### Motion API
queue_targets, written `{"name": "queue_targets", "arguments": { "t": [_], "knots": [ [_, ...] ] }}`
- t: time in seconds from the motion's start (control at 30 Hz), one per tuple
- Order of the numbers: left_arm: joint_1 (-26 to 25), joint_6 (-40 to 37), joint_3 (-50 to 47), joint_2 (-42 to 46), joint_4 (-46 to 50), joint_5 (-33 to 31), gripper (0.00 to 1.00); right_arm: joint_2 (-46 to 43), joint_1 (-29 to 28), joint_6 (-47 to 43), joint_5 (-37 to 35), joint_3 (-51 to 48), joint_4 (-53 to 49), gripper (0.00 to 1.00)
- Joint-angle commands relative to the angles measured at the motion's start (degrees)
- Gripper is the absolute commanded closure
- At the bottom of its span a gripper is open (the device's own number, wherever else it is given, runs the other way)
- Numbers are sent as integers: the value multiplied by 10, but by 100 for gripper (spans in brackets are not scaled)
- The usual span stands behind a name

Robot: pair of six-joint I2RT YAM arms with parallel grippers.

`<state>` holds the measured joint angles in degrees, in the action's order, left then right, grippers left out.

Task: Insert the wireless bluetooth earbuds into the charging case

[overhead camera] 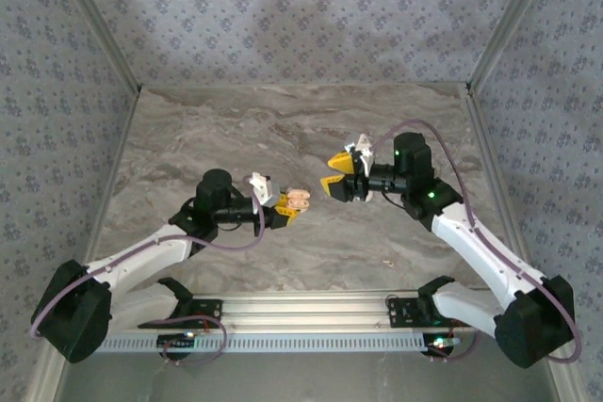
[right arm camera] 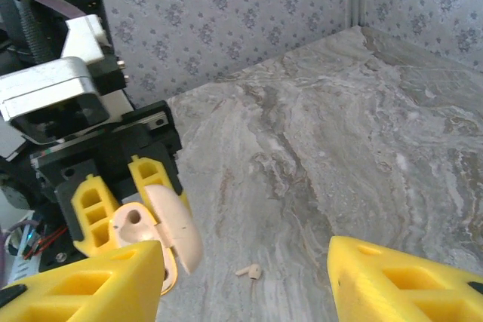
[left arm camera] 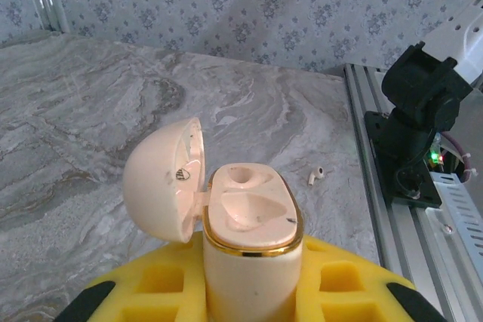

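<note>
The left tool [overhead camera: 285, 209] is clenched on the charging case [left arm camera: 253, 262] with its lid [left arm camera: 162, 179] open, probably so that the empty-looking sockets are offered to the other arm. The case's long axis runs out along the fingers, its mouth pointing up; the right tool [overhead camera: 334, 174] hangs released and empty, jaws apart. One earbud [left arm camera: 315, 176] lies on its side on the worktop [left arm camera: 90, 111] near the case, its long axis flat. Which end leads is too small to tell.
</note>
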<state>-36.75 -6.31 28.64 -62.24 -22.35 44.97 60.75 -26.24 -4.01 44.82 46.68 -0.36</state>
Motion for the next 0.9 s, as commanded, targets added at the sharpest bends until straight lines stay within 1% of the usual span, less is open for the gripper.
{"name": "queue_targets", "arguments": {
  "t": [0.0,0.07,0.2,0.5,0.63,0.77,0.87],
  "knots": [
    [2,8,4,12,-32,5,83,-16,-20,-8,26,-7,-16,38],
    [2,7,6,11,-32,12,83,-10,-37,-18,16,-2,-17,38],
    [3,4,10,12,-32,23,83,26,-48,-13,3,19,-8,38],
    [3,-10,19,27,-4,30,83,105,-68,-3,10,53,21,40],
    [2,-13,20,39,6,28,83,118,-68,-4,1,58,21,41],
    [2,-15,19,47,9,24,83,123,-66,0,-28,65,7,41],
    [2,-16,16,49,12,17,83,122,-62,10,-21,68,6,41]
  ]
}}
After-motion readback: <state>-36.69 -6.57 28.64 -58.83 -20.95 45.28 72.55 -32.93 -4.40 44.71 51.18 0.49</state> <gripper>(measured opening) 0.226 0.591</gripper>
